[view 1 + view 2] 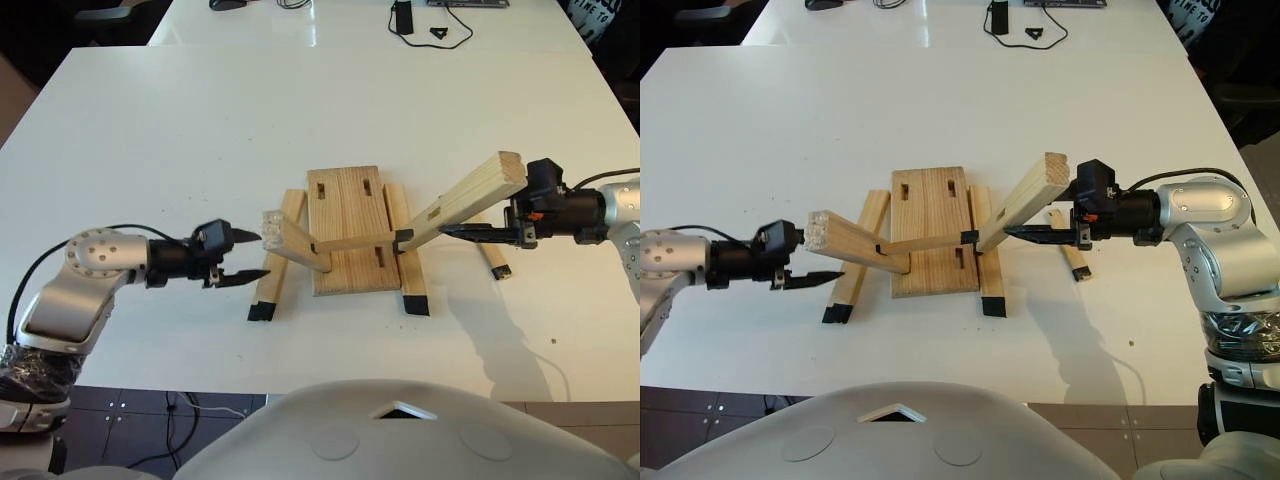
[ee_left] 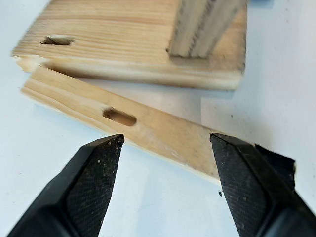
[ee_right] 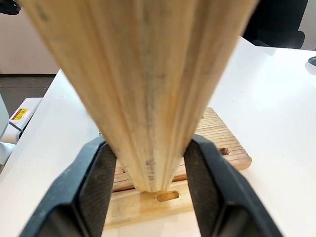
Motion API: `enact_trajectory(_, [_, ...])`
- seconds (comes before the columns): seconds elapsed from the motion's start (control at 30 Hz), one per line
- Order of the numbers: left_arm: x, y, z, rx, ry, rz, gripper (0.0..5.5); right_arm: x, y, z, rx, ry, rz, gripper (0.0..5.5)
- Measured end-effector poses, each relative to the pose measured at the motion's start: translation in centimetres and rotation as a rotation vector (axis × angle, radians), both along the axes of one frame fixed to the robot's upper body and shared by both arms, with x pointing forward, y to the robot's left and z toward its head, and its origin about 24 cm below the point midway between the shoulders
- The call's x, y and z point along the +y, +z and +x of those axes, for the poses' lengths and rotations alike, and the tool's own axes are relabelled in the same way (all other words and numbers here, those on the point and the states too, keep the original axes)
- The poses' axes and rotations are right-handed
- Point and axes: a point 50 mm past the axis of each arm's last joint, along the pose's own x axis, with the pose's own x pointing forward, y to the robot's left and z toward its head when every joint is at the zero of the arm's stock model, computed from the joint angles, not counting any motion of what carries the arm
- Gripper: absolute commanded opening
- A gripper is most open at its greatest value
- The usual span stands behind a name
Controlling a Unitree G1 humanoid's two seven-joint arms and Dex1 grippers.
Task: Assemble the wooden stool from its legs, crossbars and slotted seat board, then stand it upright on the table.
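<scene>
The slotted seat board (image 1: 345, 215) lies flat at mid-table. On it stands one leg with a crossbar (image 1: 355, 243), and a second leg is held out of its slot, both leaning outward: the left leg (image 1: 292, 240) and the right leg (image 1: 470, 193). My right gripper (image 1: 445, 231) is shut on the right leg (image 3: 148, 89) high up, its fingers (image 3: 94, 187) pressing both sides. My left gripper (image 1: 262, 255) is open just left of the left leg, over a loose leg (image 2: 148, 126) lying beside the board, with nothing between its fingers (image 2: 94, 177).
A second loose leg (image 1: 410, 262) with a black foot lies along the board's right side. A short wooden piece (image 1: 495, 262) lies further right, under my right arm. Black cables and small items (image 1: 405, 18) sit on the table behind.
</scene>
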Motion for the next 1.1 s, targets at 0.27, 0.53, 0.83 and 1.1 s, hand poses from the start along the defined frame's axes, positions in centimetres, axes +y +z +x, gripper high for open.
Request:
enact_trajectory(0.27, [0.2,-0.5,-0.1,-0.022,-0.032,0.048,3.23,0.9,0.1,-0.5,-0.021,0.035,0.019,2.03])
enact_trajectory(0.53, [0.2,-0.6,-0.1,-0.024,-0.03,0.056,3.23,1.1,0.4,-0.5,-0.027,0.022,0.055,2.03])
enact_trajectory(0.83, [0.2,-0.6,-0.1,-0.024,-0.034,0.056,3.23,1.9,-1.5,-1.0,0.026,0.022,0.124,2.03])
enact_trajectory(1.1, [0.1,-0.6,0.1,-0.029,-0.035,0.055,3.23,2.0,-1.9,-1.1,0.018,0.037,0.14,2.03])
